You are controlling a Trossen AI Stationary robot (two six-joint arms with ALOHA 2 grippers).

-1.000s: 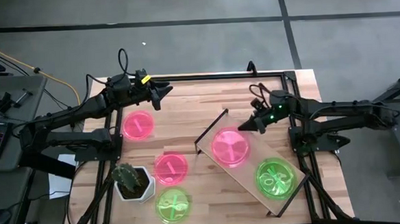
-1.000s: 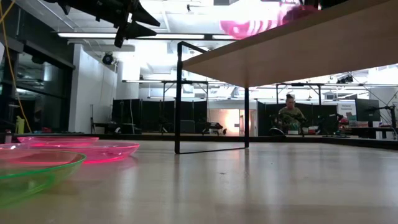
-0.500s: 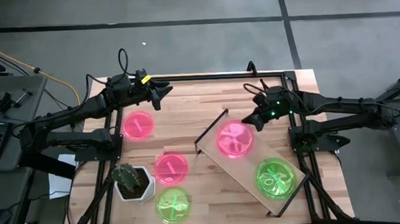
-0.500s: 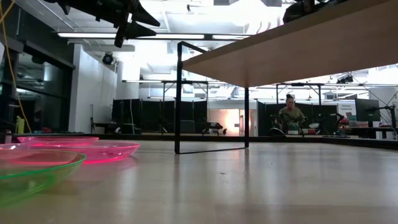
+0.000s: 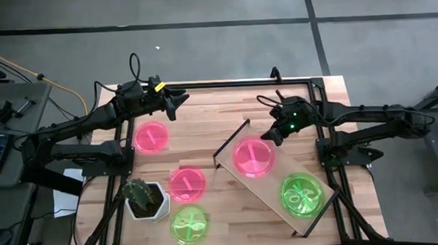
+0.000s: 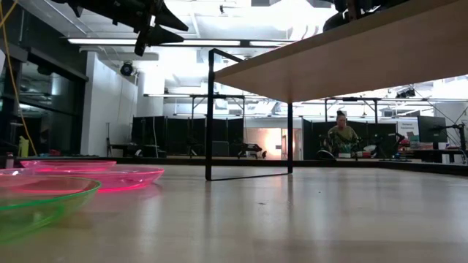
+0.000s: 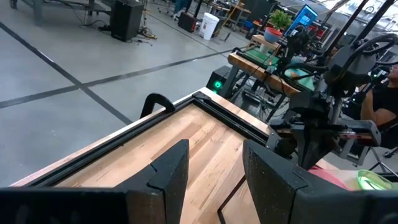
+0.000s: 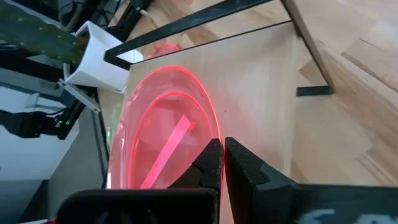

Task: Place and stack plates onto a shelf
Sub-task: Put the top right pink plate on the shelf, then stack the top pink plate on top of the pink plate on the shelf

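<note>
A pink plate (image 5: 252,157) sits over the far end of the shelf (image 5: 275,183), and my right gripper (image 5: 267,137) is shut on it. A green plate (image 5: 302,195) lies on the shelf's near end. Two more pink plates (image 5: 151,136) (image 5: 186,183) and a green plate (image 5: 188,224) lie flat on the table's left half. My left gripper (image 5: 180,102) hangs open above the table's far left part, clear of everything. My right gripper (image 8: 222,149) pinches the pink plate's rim (image 8: 214,132) on its far-right side between both fingers. The fingers come slanting down from the far right. The plate stretches away from the fingers over the shelf board (image 8: 261,81); whether it rests on the board cannot be told.
A white pot with a cactus (image 5: 144,199) stands at the near left, beside the loose plates. The shelf runs slantwise across the table's right half, with thin dark end panels (image 5: 231,140). Bare wood lies in the far middle of the table (image 5: 218,111). A person sits far behind the table (image 6: 341,135).
My right gripper carried the pink plate a little toward the table's far right, then back toward the shelf's middle. In the low view, the plate showed above the shelf board a second ago and has since sunk out of sight behind it. The gripper stayed shut on the rim.
</note>
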